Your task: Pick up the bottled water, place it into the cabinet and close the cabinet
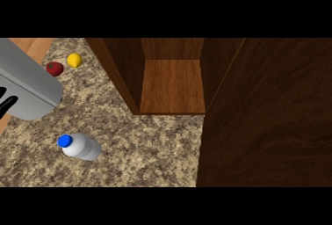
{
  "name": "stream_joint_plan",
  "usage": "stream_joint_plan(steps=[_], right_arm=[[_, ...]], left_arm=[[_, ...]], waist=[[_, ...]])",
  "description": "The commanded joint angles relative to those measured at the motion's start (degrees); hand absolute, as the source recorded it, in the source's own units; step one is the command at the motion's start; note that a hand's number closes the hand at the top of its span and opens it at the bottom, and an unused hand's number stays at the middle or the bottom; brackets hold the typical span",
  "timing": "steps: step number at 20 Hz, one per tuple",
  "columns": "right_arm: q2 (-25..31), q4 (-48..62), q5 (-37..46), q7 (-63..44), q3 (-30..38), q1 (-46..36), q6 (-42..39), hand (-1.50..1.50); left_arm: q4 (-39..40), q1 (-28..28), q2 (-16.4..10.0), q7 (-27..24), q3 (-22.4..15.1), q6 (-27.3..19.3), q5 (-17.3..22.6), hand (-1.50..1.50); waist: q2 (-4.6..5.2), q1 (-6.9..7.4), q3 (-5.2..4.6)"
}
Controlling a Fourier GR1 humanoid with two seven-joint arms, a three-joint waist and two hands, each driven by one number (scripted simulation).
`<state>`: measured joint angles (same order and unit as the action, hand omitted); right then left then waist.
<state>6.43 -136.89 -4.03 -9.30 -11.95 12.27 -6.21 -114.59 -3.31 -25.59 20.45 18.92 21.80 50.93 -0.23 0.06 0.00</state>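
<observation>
Blue-capped bottled water (81, 147) sits on the speckled worktop (149, 149), near left, apart from the open cabinet (172, 88). My left hand (6, 104) barely shows at the left edge, so I can't tell its grip.

The bottled water (79, 147) sits on the counter (149, 149) at eight o'clock from the view's middle. The cabinet (172, 88) stands open at twelve o'clock, with its door (272, 114) filling the three o'clock side. Left of the cabinet, at ten o'clock, lies a small fruit (54, 68). A second fruit (74, 60) is just beside it, at its one o'clock. The left forearm (26, 83) crosses at ten o'clock, between the fruits and the bottled water.
</observation>
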Motion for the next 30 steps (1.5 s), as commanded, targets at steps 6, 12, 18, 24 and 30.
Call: stream_joint_plan(steps=[6, 12, 18, 24, 30], right_arm=[[-2.0, -10.97, 4.99, -8.12, -8.74, 4.18, 2.26, -1.5], [-3.4, -7.0, 7.91, -7.26, -10.13, 0.88, 2.91, -1.5], [-2.5, -11.05, 8.93, -13.03, -11.2, -0.56, 5.19, -1.5], [-1.54, -8.16, 5.76, -10.63, -8.43, -2.12, 5.08, -1.5], [-1.42, -13.96, 10.4, -16.19, -15.11, -0.89, 7.91, -1.5]], left_arm=[[0.0, -2.25, -5.5, 8.69, 8.5, 2.05, 11.49, -1.5], [0.03, -1.34, -3.38, 10.82, 6.37, 3.33, 5.81, -1.5], [6.88, 1.65, -3.26, 8.84, 6.47, 7.87, 0.22, -1.5], [8.74, -4.39, 7.74, 0.31, 1.59, 13.67, -13.81, -1.5], [20.89, 0.51, 5.23, -2.87, 3.66, 16.07, -17.18, -1.5]], waist=[[0.04, -0.01, -0.02], [0.13, -0.16, 0.0], [0.15, -0.44, -0.01], [0.21, -0.18, -0.02], [0.13, -0.63, -0.06]])
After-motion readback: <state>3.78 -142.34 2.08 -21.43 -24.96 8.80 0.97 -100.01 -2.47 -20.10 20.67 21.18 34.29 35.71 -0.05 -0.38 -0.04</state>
